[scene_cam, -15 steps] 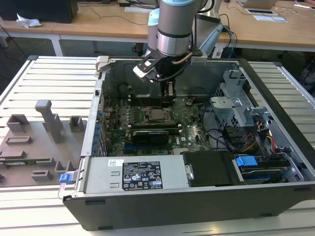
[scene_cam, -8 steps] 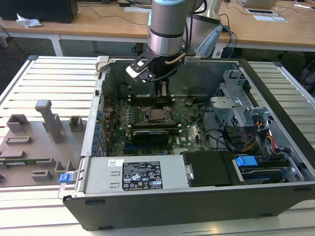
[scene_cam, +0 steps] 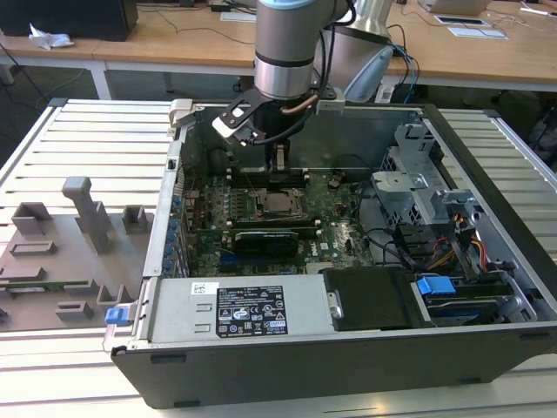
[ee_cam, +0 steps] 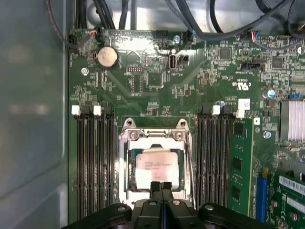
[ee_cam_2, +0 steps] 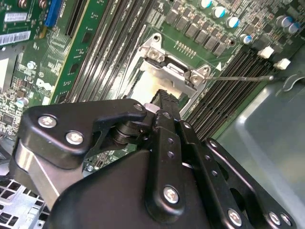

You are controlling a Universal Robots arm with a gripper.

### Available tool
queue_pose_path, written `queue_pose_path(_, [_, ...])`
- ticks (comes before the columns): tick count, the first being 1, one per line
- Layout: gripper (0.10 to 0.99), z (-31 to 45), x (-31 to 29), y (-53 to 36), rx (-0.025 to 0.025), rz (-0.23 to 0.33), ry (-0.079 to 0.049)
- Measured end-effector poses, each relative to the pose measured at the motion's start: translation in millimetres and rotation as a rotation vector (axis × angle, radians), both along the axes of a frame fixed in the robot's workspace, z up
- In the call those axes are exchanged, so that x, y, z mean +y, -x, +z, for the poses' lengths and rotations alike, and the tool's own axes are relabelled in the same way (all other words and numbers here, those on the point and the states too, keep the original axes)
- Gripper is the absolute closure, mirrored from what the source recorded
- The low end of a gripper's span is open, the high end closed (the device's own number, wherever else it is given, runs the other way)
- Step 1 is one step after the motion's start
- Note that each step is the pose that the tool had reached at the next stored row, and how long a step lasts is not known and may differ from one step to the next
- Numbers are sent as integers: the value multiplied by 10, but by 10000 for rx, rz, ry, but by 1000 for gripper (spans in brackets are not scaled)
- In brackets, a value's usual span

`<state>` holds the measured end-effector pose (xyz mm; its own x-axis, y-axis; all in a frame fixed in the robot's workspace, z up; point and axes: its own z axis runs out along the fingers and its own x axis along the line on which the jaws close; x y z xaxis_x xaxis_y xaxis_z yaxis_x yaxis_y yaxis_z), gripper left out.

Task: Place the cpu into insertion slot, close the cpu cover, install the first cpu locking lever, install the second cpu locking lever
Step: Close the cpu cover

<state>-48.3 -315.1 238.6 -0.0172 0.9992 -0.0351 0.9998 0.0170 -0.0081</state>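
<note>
The cpu [ee_cam: 155, 167], a silvery square chip, sits in the insertion slot [ee_cam: 127, 191] on the green motherboard [ee_cam: 143, 62]. The cpu cover [ee_cam: 155, 137], a thin metal frame, lies down around it with the chip showing through its window. My gripper [ee_cam: 161, 185] is shut with nothing between its black fingertips, hovering just over the socket's edge. In the exterior view the gripper [scene_cam: 278, 165] hangs right above the cpu [scene_cam: 278, 205]. In the second wrist view a thin locking lever [ee_cam_2: 238, 78] sticks out from the cover's hinge corner [ee_cam_2: 198, 75] across the memory slots.
Long black memory slots [ee_cam: 95, 162] flank the socket on both sides. The open computer case [scene_cam: 487, 174] walls the board in, with the power supply [scene_cam: 252, 309] in front and drive bays and cables [scene_cam: 444, 244] at the exterior view's right. A grey fixture plate [scene_cam: 61, 252] lies outside.
</note>
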Motion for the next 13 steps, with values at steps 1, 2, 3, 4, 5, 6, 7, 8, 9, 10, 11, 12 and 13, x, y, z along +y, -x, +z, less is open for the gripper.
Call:
queue_pose_path(1, [980,-1,0,17,0,0,0])
queue_pose_path(2, [980,-1,0,29,0,0,0])
queue_pose_path(3, [980,-2,0,43,0,0,0])
queue_pose_path(4, [980,-2,0,51,0,-1,0])
queue_pose_path(5, [980,-3,0,62,0,-1,0])
queue_pose_path(6, [980,-4,0,84,0,-1,0])
queue_pose_path(7, [980,-5,0,101,-1,0,0])
queue_pose_path(8, [980,-6,0,117,0,0,0])
queue_pose_path(9, [980,-7,0,132,0,0,0])
queue_pose_path(10, [980,-9,0,151,0,0,0])
queue_pose_path(11, [980,-10,0,164,-1,0,-1])
queue_pose_path(12, [980,-11,0,173,0,0,0])
queue_pose_path(13, [980,-11,0,182,0,-1,0])
